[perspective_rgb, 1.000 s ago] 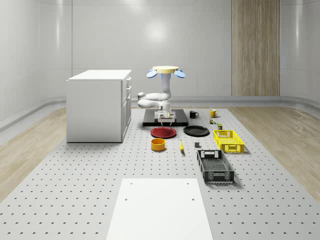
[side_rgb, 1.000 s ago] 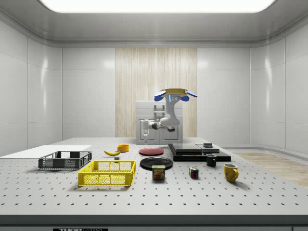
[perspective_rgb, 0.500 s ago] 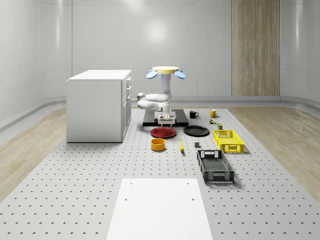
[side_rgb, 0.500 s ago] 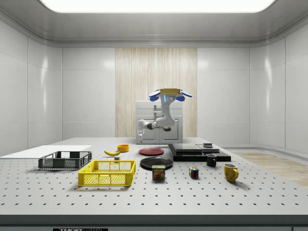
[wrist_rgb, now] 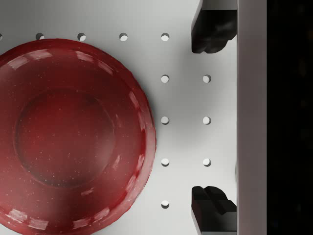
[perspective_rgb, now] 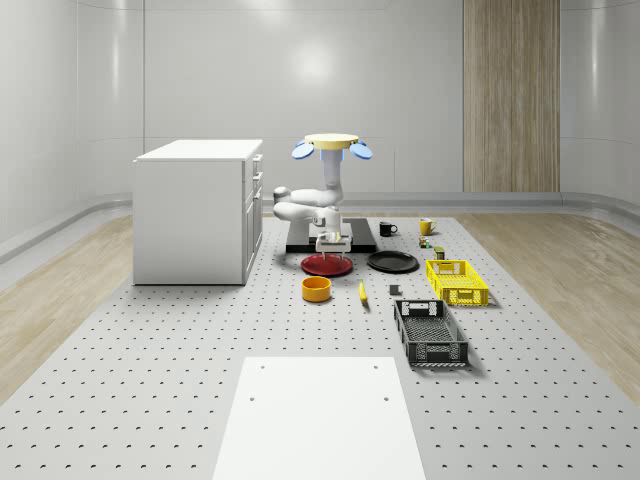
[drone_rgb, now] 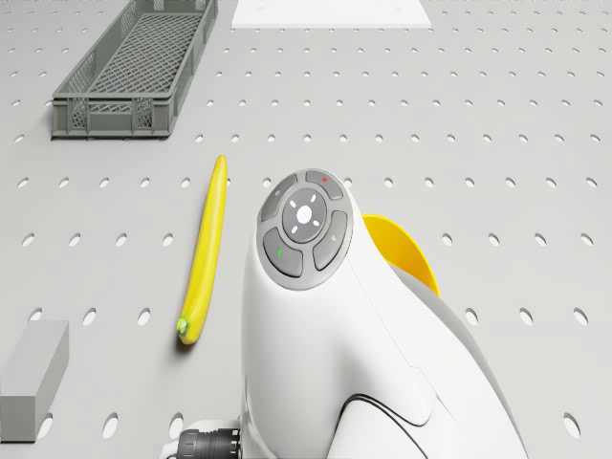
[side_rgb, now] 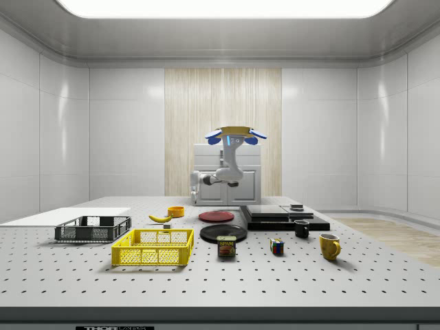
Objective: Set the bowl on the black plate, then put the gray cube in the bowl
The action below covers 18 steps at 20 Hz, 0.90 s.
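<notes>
The yellow-orange bowl (perspective_rgb: 317, 288) (side_rgb: 176, 211) (drone_rgb: 409, 256) stands on the perforated table in front of the red plate (perspective_rgb: 327, 265) (wrist_rgb: 73, 132). To the whole-scene view's right of the red plate lies the black plate (perspective_rgb: 392, 262) (side_rgb: 223, 232). The small gray cube (perspective_rgb: 394, 291) (drone_rgb: 33, 378) rests beside the banana (perspective_rgb: 362, 292) (drone_rgb: 206, 249). The drone (perspective_rgb: 332, 145) (side_rgb: 232, 134) hovers above the red plate's far edge. My gripper (perspective_rgb: 332, 247) (wrist_rgb: 212, 120) hangs open and empty over bare table, between the red plate and the bowl.
A white cabinet (perspective_rgb: 198, 210) stands at the whole-scene view's left. A yellow basket (perspective_rgb: 456, 281), a dark crate (perspective_rgb: 430, 332), two mugs (perspective_rgb: 387, 228), a can (side_rgb: 226, 246) and a coloured cube (side_rgb: 276, 246) sit to the right. A white sheet (perspective_rgb: 320, 415) lies in front.
Drone and arm have drifted toward the side view's left, nearer the whole-scene camera. The gripper has come from above the red plate toward the bowl.
</notes>
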Available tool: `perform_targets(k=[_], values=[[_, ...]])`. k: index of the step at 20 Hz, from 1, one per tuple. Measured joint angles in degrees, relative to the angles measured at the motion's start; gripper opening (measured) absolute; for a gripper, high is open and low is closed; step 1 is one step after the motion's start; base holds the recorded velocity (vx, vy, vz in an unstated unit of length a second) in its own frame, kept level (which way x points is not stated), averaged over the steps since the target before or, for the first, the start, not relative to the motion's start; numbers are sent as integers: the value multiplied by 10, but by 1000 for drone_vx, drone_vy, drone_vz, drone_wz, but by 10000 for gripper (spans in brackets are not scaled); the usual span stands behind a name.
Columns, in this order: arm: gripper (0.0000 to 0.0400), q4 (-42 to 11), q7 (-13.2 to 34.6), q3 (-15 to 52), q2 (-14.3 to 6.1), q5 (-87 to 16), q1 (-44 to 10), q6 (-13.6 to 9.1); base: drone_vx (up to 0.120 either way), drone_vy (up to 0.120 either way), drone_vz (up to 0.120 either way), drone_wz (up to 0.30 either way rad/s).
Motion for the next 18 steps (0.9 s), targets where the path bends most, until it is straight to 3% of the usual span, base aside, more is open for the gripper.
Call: perform_targets(k=[18], values=[[400,1,3,3,-16,7,-4,15,120,0,0,0]])
